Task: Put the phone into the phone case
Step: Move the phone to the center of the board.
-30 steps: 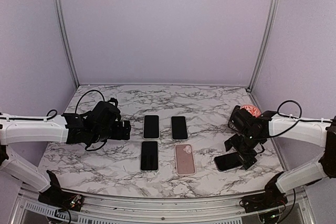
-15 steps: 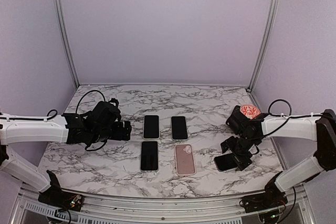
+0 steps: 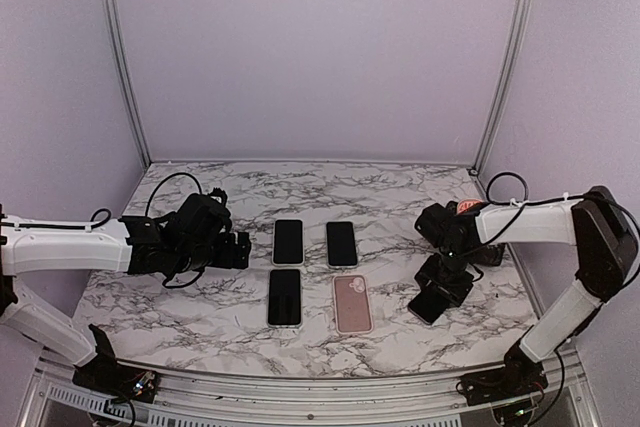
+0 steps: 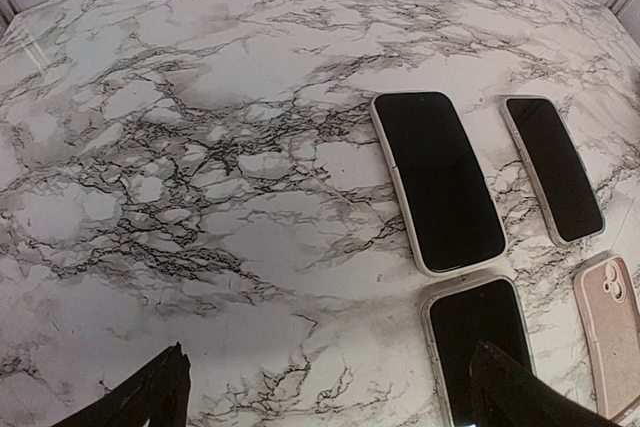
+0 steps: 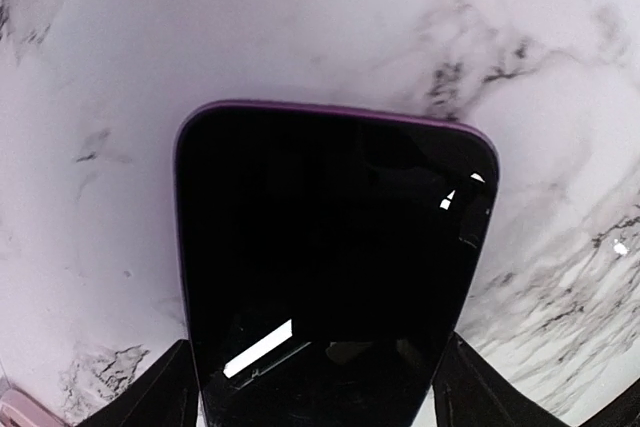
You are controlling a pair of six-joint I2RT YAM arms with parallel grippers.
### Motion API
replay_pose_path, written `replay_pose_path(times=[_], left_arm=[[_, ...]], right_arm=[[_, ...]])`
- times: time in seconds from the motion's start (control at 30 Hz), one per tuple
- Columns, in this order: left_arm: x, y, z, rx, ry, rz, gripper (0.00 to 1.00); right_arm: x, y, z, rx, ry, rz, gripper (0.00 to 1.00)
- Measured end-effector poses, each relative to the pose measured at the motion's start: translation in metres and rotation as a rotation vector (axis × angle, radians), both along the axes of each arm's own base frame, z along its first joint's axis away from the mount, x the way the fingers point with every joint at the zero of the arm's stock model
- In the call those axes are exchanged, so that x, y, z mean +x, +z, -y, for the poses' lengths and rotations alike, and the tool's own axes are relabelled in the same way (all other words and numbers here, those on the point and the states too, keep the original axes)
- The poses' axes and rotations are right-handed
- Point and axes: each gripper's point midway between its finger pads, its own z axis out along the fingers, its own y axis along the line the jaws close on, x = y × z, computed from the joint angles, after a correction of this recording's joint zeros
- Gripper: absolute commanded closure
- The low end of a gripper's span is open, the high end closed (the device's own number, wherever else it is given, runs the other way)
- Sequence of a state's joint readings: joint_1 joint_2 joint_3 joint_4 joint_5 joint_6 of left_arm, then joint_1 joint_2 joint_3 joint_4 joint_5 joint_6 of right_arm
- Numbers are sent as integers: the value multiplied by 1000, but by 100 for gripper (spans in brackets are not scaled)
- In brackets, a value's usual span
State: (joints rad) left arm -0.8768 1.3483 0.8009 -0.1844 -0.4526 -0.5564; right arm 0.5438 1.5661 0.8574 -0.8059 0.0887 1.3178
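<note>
Right gripper (image 5: 315, 372) straddles the dark phone (image 5: 330, 247) across its long edges, jaws apart; can't tell if it's pinching. Phone sits on the marble table (image 5: 300, 27), right of the pink phone case (image 3: 352, 303). Probably stiff, thin, slick glass, so grip the side rims.

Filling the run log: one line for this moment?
right gripper: jaws astride dark phone on table, grip unclear | left gripper: jaws open, holding nothing | pink case: lies apart, untouched | phone not in case
</note>
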Motion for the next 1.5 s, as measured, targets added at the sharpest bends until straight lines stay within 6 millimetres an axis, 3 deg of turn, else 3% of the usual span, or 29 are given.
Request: replay_pose_path(times=[0.17, 0.4, 0.53, 0.67, 0.9, 1.17, 1.5], left_arm=[[0, 0, 0, 1, 0, 0, 1], [0, 0, 0, 5, -3, 1, 1], [0, 0, 0, 6, -5, 2, 1], [0, 0, 0, 8, -7, 3, 1], [0, 0, 0, 13, -12, 4, 1], [0, 0, 0, 14, -12, 4, 1], [5, 11, 10, -10, -29, 12, 1]], right_arm=[[15, 0, -24, -24, 221, 22, 32], [34, 3, -110, -77, 688, 55, 27], [27, 3, -140, -140, 905, 53, 26], [15, 4, -141, -156, 996, 48, 20], [-16, 3, -123, -100, 1078, -4, 1], [-28, 1, -128, -16, 1097, -44, 1], [-21, 2, -130, 23, 1002, -28, 1]])
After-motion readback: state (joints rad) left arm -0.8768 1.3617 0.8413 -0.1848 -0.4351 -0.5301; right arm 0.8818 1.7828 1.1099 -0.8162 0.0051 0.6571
